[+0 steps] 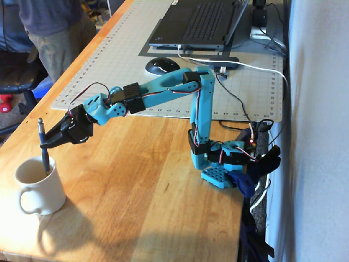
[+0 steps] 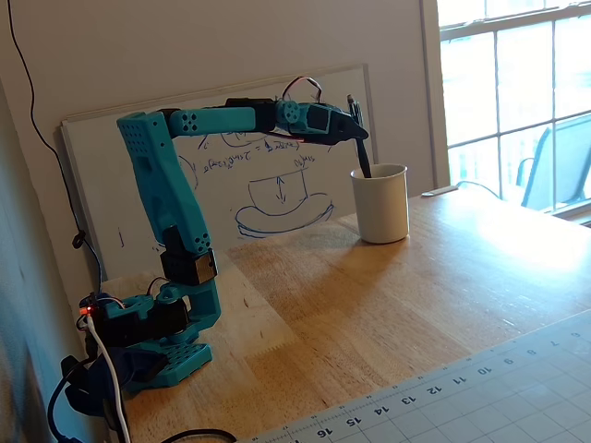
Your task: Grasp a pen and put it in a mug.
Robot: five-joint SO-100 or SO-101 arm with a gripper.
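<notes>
I read the gripper (image 1: 44, 143) clamped on the pen (image 1: 43, 143), which stands near upright, lower end inside the mug (image 1: 36, 185). The mug sits near the table (image 1: 136, 191) corner, bare wood around it.

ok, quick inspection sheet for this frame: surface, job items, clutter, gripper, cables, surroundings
Surface: wooden table, with a gridded cutting mat at the far end.
Job's things: pen near upright, lower end inside the mug; mug upright near the table edge.
Clutter: laptop and mouse on the mat.
Grippers: gripper shut on the pen, just above the mug rim.
Cables: white cable crossing the mat; wires bunched by the arm base.
Surroundings: whiteboard against the wall, window, person standing at the table's far side.
</notes>
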